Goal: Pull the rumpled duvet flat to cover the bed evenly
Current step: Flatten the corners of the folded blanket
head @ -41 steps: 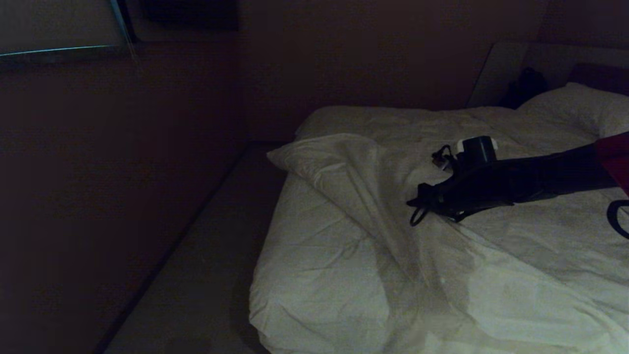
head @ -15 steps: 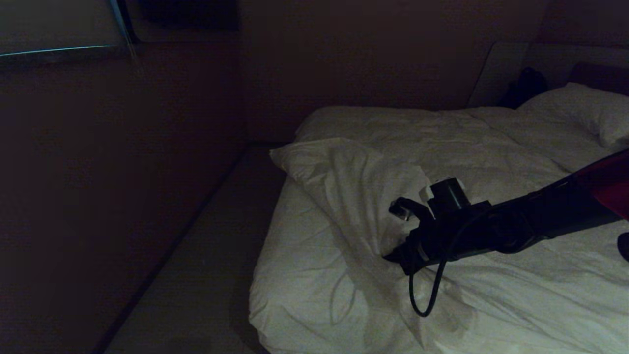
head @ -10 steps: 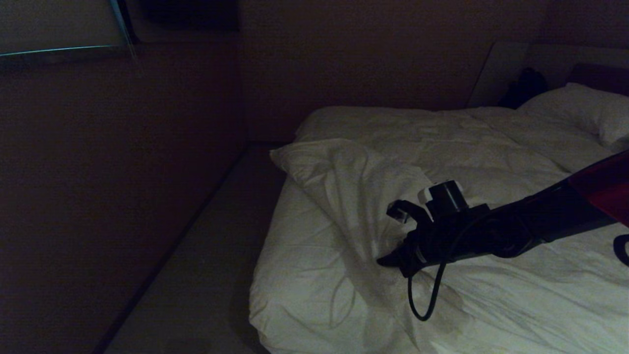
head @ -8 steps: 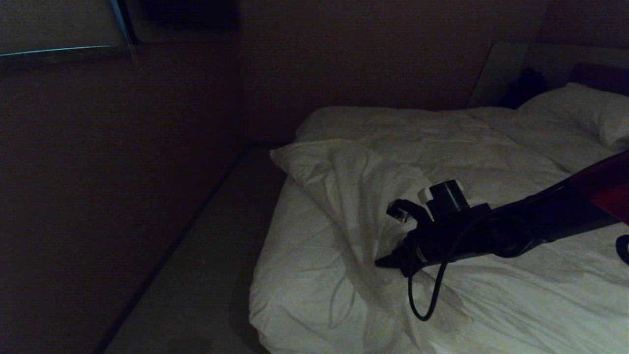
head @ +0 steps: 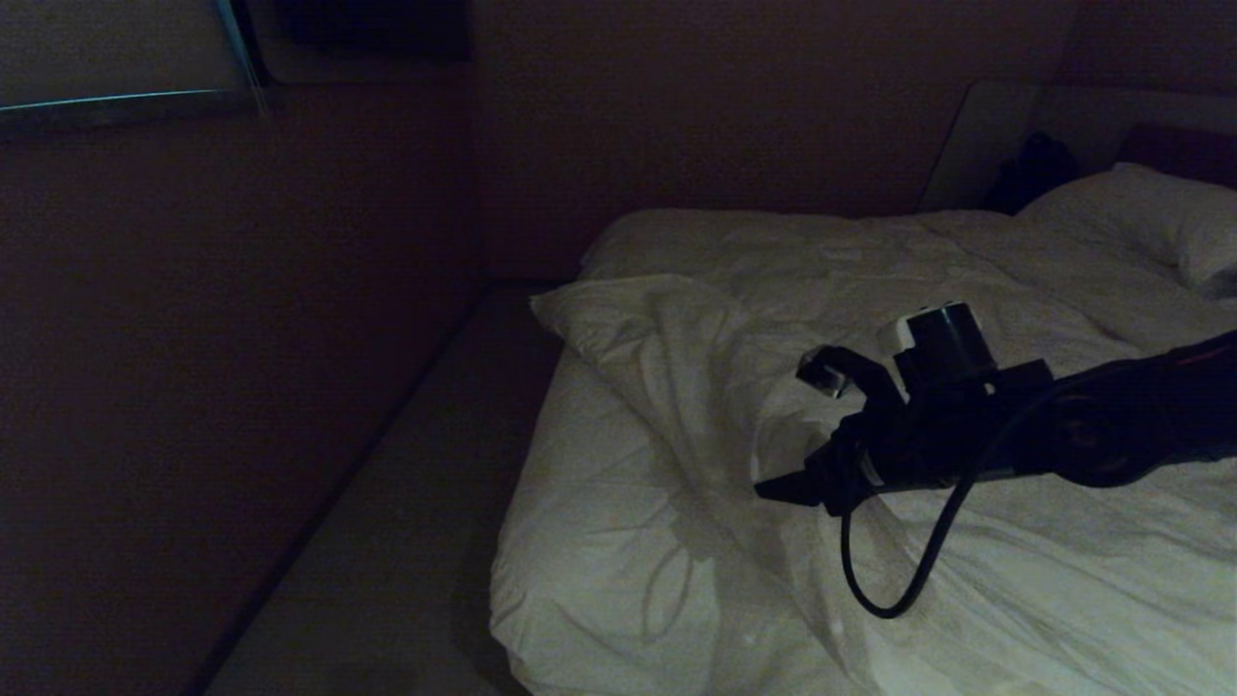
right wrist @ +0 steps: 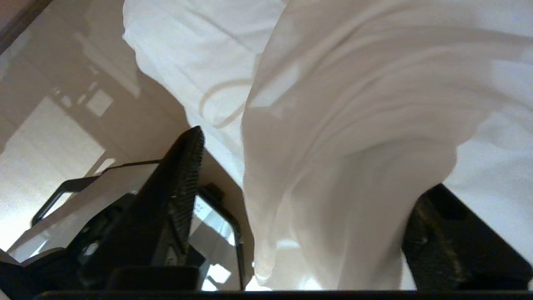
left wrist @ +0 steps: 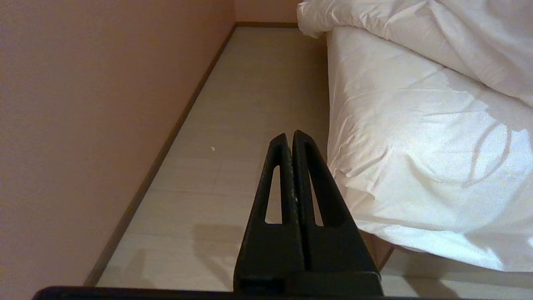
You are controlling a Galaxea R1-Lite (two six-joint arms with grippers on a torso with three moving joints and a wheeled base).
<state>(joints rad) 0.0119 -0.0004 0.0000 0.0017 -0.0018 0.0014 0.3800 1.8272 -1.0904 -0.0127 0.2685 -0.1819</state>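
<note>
Duvet first: the large white puffy quilted duvet (head: 734, 387) lies rumpled on the wide low bed with its smooth white mattress sheet (head: 589, 561). I use the bed's near left corner as my landmark. A thick, creased fold of the duvet runs from the left edge of the bed diagonally toward the near edge, well right of that corner, leaving the sheet bare beside and in front of it. Beyond the fold, the duvet spreads over the bed as far as the white rectangular pillow (head: 1150, 217) at the far right end.

My right claw (head: 792, 483) reaches in from the right and hangs over the fold, a little way in from the landmark corner. From the right wrist view I can see its two black ribbed fingers (right wrist: 175, 187) standing wide apart, with a bunched ridge of duvet (right wrist: 354, 166) between them. The cloth is not pinched by either finger, as far as I can tell, so I count nothing as held.

My left claw (left wrist: 290, 139) is off the bed, held above bed height short of the landmark corner, its black fingers pressed together on nothing.
</note>
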